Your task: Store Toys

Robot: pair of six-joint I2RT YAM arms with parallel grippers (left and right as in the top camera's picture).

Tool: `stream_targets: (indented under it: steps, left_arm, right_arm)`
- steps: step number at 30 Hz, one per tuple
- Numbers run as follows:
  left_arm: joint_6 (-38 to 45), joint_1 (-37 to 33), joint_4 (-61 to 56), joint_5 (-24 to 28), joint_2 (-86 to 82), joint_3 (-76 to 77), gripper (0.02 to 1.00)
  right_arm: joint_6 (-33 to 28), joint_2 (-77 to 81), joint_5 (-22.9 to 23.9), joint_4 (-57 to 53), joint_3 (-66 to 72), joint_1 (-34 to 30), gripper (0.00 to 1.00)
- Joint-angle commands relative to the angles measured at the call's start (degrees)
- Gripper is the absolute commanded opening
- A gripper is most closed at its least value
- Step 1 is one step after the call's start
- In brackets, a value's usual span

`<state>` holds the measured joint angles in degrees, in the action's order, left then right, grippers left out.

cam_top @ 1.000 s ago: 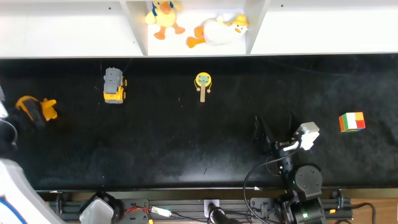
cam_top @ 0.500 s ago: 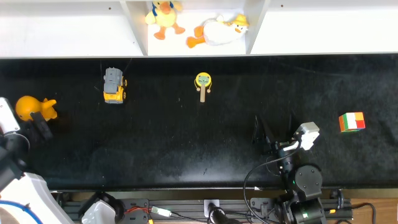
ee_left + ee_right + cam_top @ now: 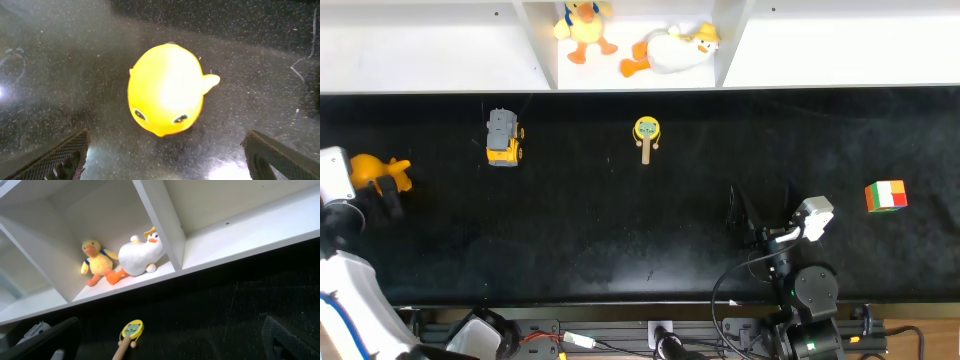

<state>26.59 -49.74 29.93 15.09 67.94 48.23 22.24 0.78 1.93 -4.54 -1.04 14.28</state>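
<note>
While my left gripper (image 3: 165, 142) hangs spread at the table's left edge, the yellow toy (image 3: 167, 87) lies just beyond it. My right gripper (image 3: 171, 322) is spread too.

Top view: fixed overhead, facing straight down on the black table (image 3: 620, 230), white shelf (image 3: 430, 60) along its far edge.
Left wrist view: close above the yellow duck toy (image 3: 167, 90), looking down.
Right wrist view: low, facing across the table to the shelf; shares the yellow plush duck (image 3: 97, 260), white plush duck (image 3: 140, 255) and rattle (image 3: 131, 330) with the top view.
</note>
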Motion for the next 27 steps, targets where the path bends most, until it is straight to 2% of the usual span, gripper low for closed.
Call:
stream_targets:
  steps: [1, 4, 8, 17, 27]
  left_arm:
    - [3.67, -1.73, -1.07, 4.39, 1.11, -0.28, 0.998]
    - [4.09, -2.45, -2.27, 4.81, 2.38, -0.28, 0.998]
    - [4.28, -2.43, -4.2, 8.24, 5.33, -0.28, 0.996]
    - [3.41, -2.32, -8.81, 10.38, 10.12, -0.28, 0.996]
    - [2.08, -2.27, -10.97, 10.62, 13.44, -0.28, 0.831]
  right_arm:
    - [0.0, -0.57, 0.59, 0.26, 0.79, -0.15, 0.998]
    - [0.0, -0.57, 0.59, 0.26, 0.79, -0.15, 0.996]
    - [0.0, -0.57, 0.59, 0.26, 0.79, -0.15, 0.996]
    - [0.0, -0.57, 0.59, 0.26, 0.79, -0.15, 0.996]
    - [0.0, -0.57, 0.59, 0.26, 0.79, -0.15, 0.993]
